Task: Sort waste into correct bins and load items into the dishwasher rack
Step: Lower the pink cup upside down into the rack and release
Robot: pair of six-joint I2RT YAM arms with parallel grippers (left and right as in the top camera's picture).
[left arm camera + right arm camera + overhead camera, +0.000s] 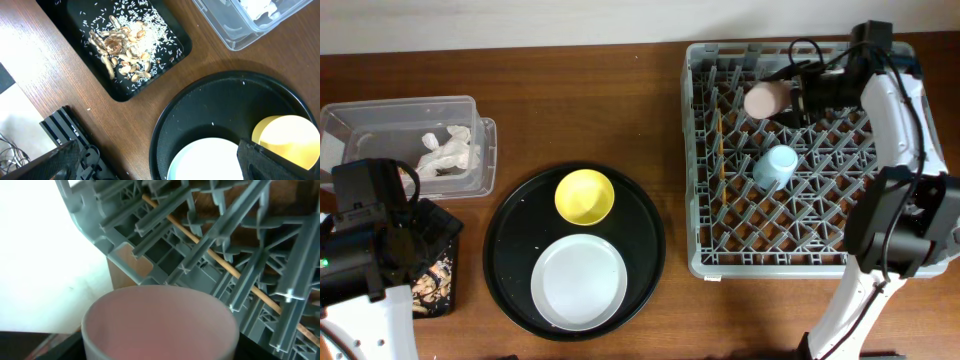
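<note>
Pink cup (159, 322) sits clamped in right gripper (788, 97) above dishwasher rack (790, 262).

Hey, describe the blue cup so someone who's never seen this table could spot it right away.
Find the large grey dishwasher rack at the table's right side. Near its middle, among the pegs, sits a small light-blue cup. The pink cup is held by the right gripper farther back.

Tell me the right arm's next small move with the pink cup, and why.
Probably lower the pink cup straight down into the rack and let go. The right gripper seems to hold it just over the rack's far side, clear of the blue cup already lying inside.
</note>
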